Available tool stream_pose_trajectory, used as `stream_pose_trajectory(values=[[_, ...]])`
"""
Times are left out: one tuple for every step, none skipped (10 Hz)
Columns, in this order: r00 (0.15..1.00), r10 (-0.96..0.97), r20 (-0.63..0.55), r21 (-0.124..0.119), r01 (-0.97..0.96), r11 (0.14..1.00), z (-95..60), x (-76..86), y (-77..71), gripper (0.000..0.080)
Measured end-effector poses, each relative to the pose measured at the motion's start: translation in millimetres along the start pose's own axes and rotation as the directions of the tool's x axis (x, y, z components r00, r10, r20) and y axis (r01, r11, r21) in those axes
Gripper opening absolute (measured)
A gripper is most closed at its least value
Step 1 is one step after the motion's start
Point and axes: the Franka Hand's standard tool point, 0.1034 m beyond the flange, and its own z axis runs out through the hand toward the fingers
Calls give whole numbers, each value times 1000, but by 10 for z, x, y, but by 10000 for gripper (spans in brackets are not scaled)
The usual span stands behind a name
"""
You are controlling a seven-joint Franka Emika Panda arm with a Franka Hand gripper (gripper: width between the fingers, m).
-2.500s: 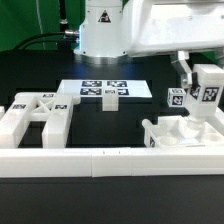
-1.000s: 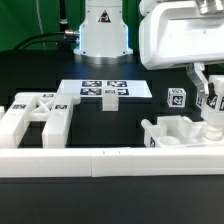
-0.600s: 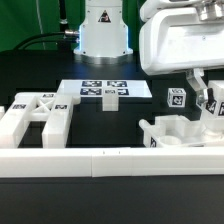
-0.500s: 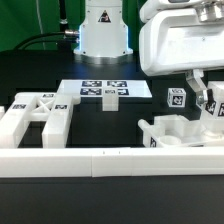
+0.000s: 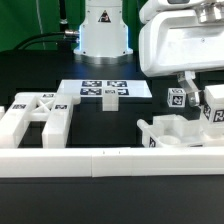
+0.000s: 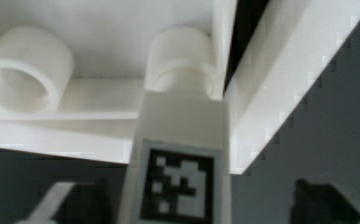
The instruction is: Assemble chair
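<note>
You have no readable writing here. The only print is the square black-and-white tag markers, plus a small dark emblem on the robot base [image 5: 102,20] that is too blurred to read.

In the exterior view the marker board [image 5: 140,90] lies flat on the dark table, and a small tagged block [image 5: 112,98] stands just in front of it. The X-braced panel [image 5: 35,112] lies to the exterior view's left of the marker board and nearer the camera. The white chair frame [image 5: 175,132] sits to the exterior view's right of the marker board, also nearer the camera. The border rail [image 5: 60,160] runs across in front of the marker board.

Beyond the marker board's right end, the gripper [image 5: 203,92] hangs over the chair frame. A square post [image 5: 213,104] is below it, and a second tagged piece [image 5: 176,98] is just beside that. From this view you cannot judge the jaws.

The wrist view settles it. The square post [image 6: 180,150] runs down the middle with one tag facing the camera. The dark fingertips [image 6: 319,197] stand to either side with a gap showing between each and the post. The jaws are parted and grip nothing. Past the post's far end you see the chair frame's rounded hollows [image 6: 26,75], which the exterior view also shows. You cannot tell whether the post is seated in the frame.
</note>
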Motion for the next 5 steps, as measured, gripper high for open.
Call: stream_pose_trajectory(values=[[1000, -8, 2, -3, 8, 1000, -30, 19, 33, 621], [1000, -9, -2, -7, 9, 1000, -54, 42, 59, 641], [1000, -13, -3, -10, 13, 1000, -73, 56, 92, 641], [1000, -17, -1, -14, 17, 1000, -105, 75, 152, 648], [1000, -18, 6, -15, 18, 1000, -145, 96, 206, 648]])
